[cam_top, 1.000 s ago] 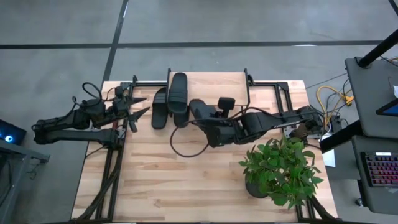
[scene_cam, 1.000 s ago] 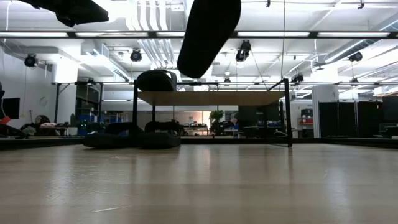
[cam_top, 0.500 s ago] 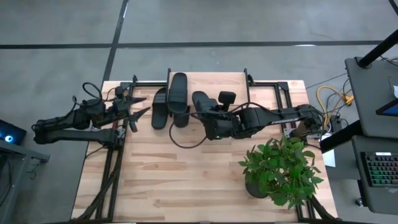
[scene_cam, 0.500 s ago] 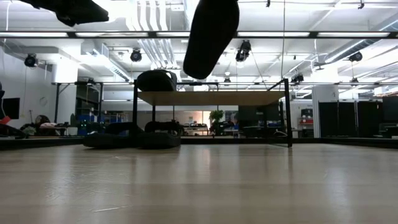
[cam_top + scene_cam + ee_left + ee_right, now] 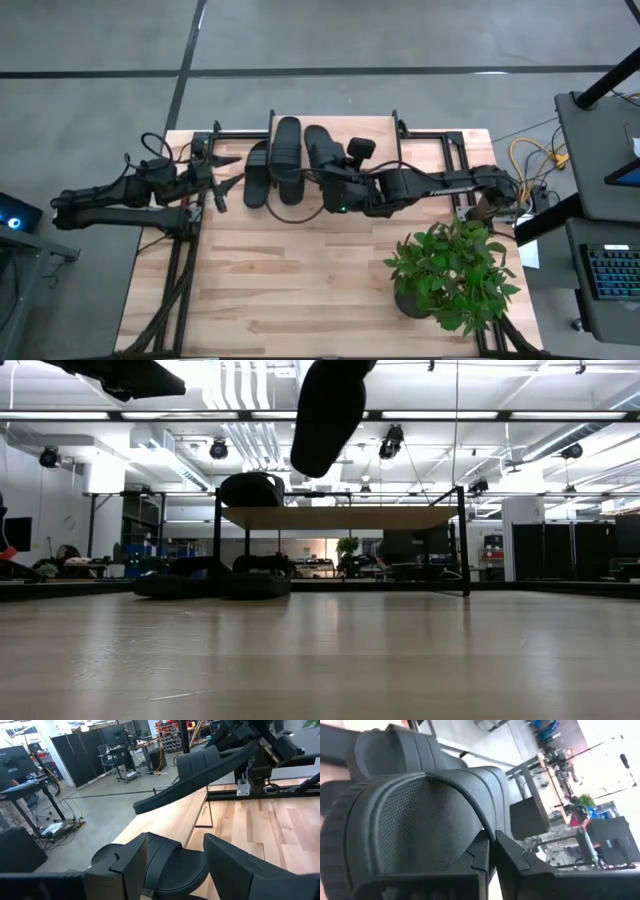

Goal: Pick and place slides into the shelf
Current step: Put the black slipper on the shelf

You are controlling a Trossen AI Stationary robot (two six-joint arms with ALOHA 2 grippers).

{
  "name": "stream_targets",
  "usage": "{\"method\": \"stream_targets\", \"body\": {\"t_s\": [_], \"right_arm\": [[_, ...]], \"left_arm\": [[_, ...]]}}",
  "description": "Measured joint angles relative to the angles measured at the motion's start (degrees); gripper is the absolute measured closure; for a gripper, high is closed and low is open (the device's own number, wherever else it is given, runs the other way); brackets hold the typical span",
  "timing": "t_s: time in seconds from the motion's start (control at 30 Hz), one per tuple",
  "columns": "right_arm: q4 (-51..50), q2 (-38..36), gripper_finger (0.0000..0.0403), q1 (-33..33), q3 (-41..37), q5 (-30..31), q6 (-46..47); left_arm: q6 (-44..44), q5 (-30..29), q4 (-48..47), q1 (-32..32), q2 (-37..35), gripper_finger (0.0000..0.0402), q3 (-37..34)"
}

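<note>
Tabletop: right gripper (image 5: 335, 182), pinching a slide (image 5: 320, 148), has carried it over the shelf (image 5: 375, 130), nearly placed; left gripper (image 5: 222, 170) spread.

Black slides (image 5: 286, 158) lie at the wood-topped shelf's (image 5: 380, 133) left end, one apparently held aloft (image 5: 320, 155).

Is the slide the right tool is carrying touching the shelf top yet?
Apart. In the low view the carried slide hangs in the air with clear space between it and the shelf top. The right tool grips it by the strap.
</note>
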Motion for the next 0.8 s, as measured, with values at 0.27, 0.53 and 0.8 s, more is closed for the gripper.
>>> {"method": "stream_targets", "body": {"t_s": [0.27,0.53,0.8], "right_arm": [[8.47,0.0,0.0394,-2.49,-5.44,3.42,-3.64],[15.89,2.03,0.0394,-3.86,-8.18,7.01,-8.67],[18.38,5.57,0.0394,-4.92,-8.22,10.06,-12.28]], "left_arm": [[-0.02,0.0,-0.02,0.0,-1.69,0.0224,0.0],[-0.07,0.0,-0.22,0.0,-2.73,0.0224,0.0],[-0.07,-0.02,-0.28,0.0,-2.7,0.0224,0.0]]}}
